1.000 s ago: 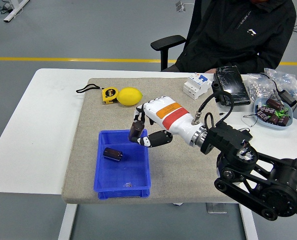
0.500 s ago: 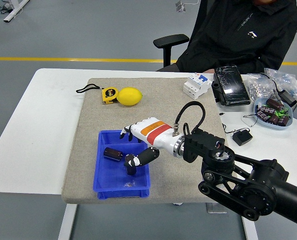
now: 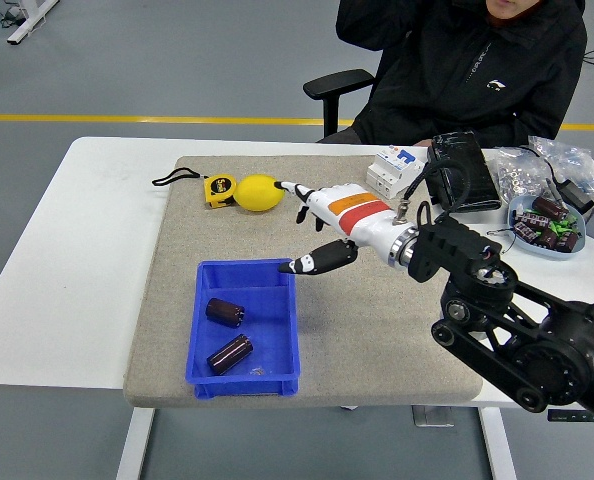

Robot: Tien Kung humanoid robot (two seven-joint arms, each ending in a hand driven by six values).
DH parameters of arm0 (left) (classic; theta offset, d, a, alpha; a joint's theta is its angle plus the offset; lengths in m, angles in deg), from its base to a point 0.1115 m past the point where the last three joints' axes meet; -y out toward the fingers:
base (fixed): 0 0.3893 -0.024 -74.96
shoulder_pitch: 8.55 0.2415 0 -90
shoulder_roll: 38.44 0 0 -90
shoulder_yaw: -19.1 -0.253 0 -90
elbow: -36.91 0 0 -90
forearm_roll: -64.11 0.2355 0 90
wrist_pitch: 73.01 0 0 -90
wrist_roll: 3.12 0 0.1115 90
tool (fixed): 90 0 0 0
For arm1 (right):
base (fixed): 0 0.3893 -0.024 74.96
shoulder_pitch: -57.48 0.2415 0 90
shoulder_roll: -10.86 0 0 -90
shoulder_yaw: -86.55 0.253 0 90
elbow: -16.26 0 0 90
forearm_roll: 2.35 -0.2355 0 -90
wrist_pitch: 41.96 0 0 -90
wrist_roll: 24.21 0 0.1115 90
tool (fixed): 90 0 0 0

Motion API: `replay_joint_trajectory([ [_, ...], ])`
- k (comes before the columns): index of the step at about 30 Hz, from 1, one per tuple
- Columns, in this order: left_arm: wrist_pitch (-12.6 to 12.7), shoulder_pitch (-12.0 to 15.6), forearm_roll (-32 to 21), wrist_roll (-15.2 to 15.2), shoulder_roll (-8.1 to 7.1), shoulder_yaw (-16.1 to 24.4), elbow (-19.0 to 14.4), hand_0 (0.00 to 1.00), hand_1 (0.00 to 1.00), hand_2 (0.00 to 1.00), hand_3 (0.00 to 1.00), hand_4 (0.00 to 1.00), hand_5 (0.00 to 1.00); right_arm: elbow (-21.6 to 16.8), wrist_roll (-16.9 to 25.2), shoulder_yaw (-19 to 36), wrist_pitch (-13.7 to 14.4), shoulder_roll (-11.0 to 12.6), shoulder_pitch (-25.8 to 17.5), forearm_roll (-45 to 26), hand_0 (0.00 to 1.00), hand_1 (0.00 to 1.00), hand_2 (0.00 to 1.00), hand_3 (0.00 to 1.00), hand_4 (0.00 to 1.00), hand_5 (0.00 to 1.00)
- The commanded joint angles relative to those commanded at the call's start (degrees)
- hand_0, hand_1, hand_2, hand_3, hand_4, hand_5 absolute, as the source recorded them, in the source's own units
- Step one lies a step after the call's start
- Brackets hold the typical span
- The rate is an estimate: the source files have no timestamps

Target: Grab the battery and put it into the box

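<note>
Since half a second ago, your right hand (image 3: pixel 322 225) has lifted out of the blue box (image 3: pixel 277 370) and pulled back toward 1 o'clock, and the battery it carried is now left behind. You can see a second battery (image 3: pixel 229 354) lying on its side in the box's near half, with the first battery (image 3: pixel 225 312) just beyond it at 11 o'clock; the two are close, but from this height you can't quite tell whether they touch.

Working down by size: the white desk (image 3: pixel 87 260) carries a grey mat (image 3: pixel 377 330) that covers its middle. A person in a black jacket (image 3: pixel 477 70) sits at the far side, at 12 o'clock. Your black right arm (image 3: pixel 517 330) comes in from 4 o'clock. The box sits at the mat's 7 o'clock corner. At 2 o'clock off the mat lie a black pack (image 3: pixel 462 172), clear bags of small parts (image 3: pixel 562 160), and a bowl (image 3: pixel 545 222) holding more cylindrical pieces. A white breaker block (image 3: pixel 392 170) stands just left of the black pack.

Your hand hovers above the mat just past the box's far right corner, fingers spread and empty, index fingertip close to the lemon (image 3: pixel 260 192). A yellow tape measure (image 3: pixel 219 189) sits touching the lemon at its 9 o'clock side.
</note>
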Motion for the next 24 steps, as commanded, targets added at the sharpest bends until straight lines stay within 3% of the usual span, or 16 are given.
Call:
replay_joint_trajectory([
  [1, 0.0, 0.0, 0.0, 0.0, 0.03, 0.0, 0.0, 0.731, 0.69, 0.654, 0.584, 0.63, 0.54, 0.8, 0.3, 0.9, 0.9, 0.6, -0.8, -1.3, 0.309, 0.496, 0.687, 0.87, 0.998, 0.535],
  [4, 0.0, 0.0, -0.1, 0.0, 0.06, -0.1, 0.0, 0.731, 0.69, 0.654, 0.584, 0.63, 0.54, 2.7, 1.2, 2.8, 3.4, 1.7, -2.8, -5.9, 0.309, 0.496, 0.687, 0.87, 0.998, 0.535],
  [6, 0.1, 0.1, -0.3, -0.1, 0.1, -0.2, 0.0, 0.731, 0.69, 0.654, 0.584, 0.63, 0.54, 4.5, 3.2, 5.4, 7.0, 3.1, -5.9, -11.0, 0.309, 0.496, 0.687, 0.87, 0.998, 0.535],
  [7, 0.1, 0.1, -0.4, -0.1, 0.13, -0.2, 0.1, 0.732, 0.69, 0.654, 0.585, 0.631, 0.54, 4.9, 3.8, 6.2, 8.3, 3.4, -7.0, -13.2, 0.517, 0.637, 0.761, 0.856, 0.998, 0.551],
  [12, 0.1, 0.1, -0.4, -0.3, 0.2, -0.3, 0.1, 0.732, 0.69, 0.654, 0.585, 0.631, 0.54, 5.5, 9.6, 10.3, 14.0, 4.1, -13.1, -25.1, 0.517, 0.637, 0.761, 0.856, 0.998, 0.551],
  [13, 0.1, 0.1, -0.3, -0.3, 0.22, -0.2, 0.1, 0.732, 0.69, 0.654, 0.584, 0.631, 0.539, 5.5, 11.5, 11.0, 15.0, 3.8, -14.7, -27.7, 0.643, 0.701, 0.791, 0.864, 0.998, 0.586],
  [18, 0.0, 0.1, 0.4, -0.3, 0.42, 0.2, 0.1, 0.732, 0.69, 0.654, 0.584, 0.631, 0.539, 5.2, 17.7, 14.8, 13.8, 1.0, -20.7, -39.6, 0.643, 0.701, 0.791, 0.864, 0.998, 0.586],
  [19, 0.0, 0.1, 0.6, -0.3, 0.45, 0.2, 0.1, 0.729, 0.691, 0.653, 0.584, 0.631, 0.539, 5.3, 18.4, 15.4, 13.5, 0.5, -21.4, -42.2, 0.779, 0.786, 0.837, 0.885, 0.998, 0.718],
  [24, -0.3, -0.2, 1.3, -0.2, 0.64, 0.3, 0.1, 0.729, 0.691, 0.653, 0.584, 0.631, 0.539, 5.8, 21.5, 18.7, 10.1, -2.0, -25.1, -54.2, 0.779, 0.786, 0.837, 0.885, 0.998, 0.718],
])
